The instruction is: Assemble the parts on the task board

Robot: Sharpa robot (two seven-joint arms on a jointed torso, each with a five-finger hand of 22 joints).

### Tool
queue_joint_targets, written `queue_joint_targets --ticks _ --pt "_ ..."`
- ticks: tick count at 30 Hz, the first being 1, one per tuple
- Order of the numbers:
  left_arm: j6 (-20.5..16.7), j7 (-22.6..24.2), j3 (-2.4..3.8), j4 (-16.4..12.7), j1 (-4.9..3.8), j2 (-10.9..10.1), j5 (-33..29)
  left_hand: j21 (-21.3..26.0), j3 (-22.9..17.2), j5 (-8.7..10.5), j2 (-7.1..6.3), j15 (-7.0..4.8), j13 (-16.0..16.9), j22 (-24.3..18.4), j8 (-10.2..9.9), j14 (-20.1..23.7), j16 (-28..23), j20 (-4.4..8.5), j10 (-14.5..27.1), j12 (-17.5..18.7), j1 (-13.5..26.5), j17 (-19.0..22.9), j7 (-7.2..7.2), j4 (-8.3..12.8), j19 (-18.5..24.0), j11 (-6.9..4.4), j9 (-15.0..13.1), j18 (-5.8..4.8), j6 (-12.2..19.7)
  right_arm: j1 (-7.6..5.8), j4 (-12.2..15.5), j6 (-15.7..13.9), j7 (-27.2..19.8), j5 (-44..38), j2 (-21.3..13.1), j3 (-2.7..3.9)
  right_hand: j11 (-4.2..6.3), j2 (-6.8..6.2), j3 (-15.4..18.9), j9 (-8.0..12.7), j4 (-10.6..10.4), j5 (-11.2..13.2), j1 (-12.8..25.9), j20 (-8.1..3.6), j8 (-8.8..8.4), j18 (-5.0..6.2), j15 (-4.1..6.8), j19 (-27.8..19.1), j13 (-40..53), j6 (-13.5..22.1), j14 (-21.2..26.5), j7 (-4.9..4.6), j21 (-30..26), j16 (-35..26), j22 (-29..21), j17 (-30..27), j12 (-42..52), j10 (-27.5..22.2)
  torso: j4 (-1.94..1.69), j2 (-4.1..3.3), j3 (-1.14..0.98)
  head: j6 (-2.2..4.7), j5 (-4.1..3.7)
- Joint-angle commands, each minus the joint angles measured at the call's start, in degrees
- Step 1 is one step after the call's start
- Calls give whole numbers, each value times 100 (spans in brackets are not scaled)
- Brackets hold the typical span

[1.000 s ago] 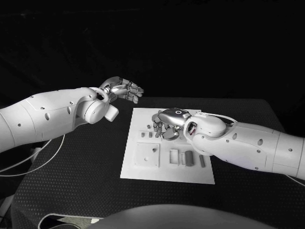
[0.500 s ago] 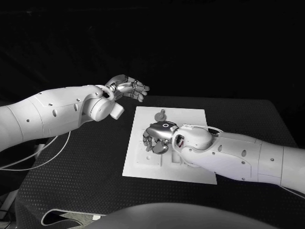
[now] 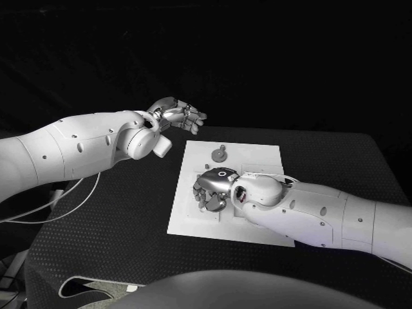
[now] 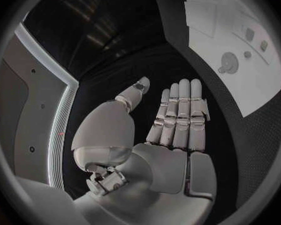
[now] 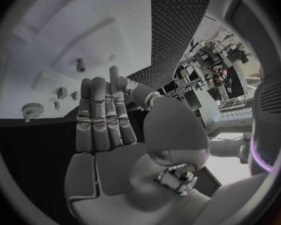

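Sliding nearer the task board's left edge, the right hand hovers, curled around a small part, above its parts; lowering carelessly could scatter them. Off its far-left corner, the left hand idles, empty.

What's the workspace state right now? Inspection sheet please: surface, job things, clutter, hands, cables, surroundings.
Surface: black table, textured top.
Job's things: white task board in the middle of the table; a round part lies on its far end; more small parts sit on it near the right hand.
Clutter: nothing seen.
Hands: left hand raised off the board's far left corner, fingers extended, holding nothing; right hand over the middle of the board, fingers curled, holding a small part.
Cables: a thin white cable hangs under the left arm.
Surroundings: dark in the head view.
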State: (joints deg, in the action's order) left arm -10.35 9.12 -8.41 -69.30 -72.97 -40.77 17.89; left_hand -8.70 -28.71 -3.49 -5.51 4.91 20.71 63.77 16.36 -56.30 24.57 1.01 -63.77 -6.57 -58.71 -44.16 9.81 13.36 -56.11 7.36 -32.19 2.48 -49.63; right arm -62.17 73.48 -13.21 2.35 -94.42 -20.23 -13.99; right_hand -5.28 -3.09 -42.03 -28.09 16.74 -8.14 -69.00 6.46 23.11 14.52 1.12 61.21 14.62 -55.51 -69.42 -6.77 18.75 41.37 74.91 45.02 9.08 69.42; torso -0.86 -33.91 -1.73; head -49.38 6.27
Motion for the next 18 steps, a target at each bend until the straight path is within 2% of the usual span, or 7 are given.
queue_joint_targets --ticks 1,18 --pt "54 78 6 5 -8 22 -33 24 33 11 11 -14 6 7 22 -37 -38 -6 28 -32 30 -9 5 -1 -26 -2 -8 113 -29 33 -12 139 -54 -114 23 -5 109 62 -24 -10 2 -36 -18 -16 0 48 78 -1 287 -21 -48 -24 35 27 144 4 116 161 2 -2 -1 -16 9" --pt "73 73 6 7 -8 24 -33 31 46 11 21 -12 12 9 20 -36 -49 -8 34 -33 29 -18 6 9 -25 -1 -8 113 -27 111 -233 160 -55 -186 92 -8 110 68 -25 -19 3 -35 -14 -17 -3 48 78 -7 295 -20 -45 -24 43 34 145 5 113 160 7 2 -5 -48 23"
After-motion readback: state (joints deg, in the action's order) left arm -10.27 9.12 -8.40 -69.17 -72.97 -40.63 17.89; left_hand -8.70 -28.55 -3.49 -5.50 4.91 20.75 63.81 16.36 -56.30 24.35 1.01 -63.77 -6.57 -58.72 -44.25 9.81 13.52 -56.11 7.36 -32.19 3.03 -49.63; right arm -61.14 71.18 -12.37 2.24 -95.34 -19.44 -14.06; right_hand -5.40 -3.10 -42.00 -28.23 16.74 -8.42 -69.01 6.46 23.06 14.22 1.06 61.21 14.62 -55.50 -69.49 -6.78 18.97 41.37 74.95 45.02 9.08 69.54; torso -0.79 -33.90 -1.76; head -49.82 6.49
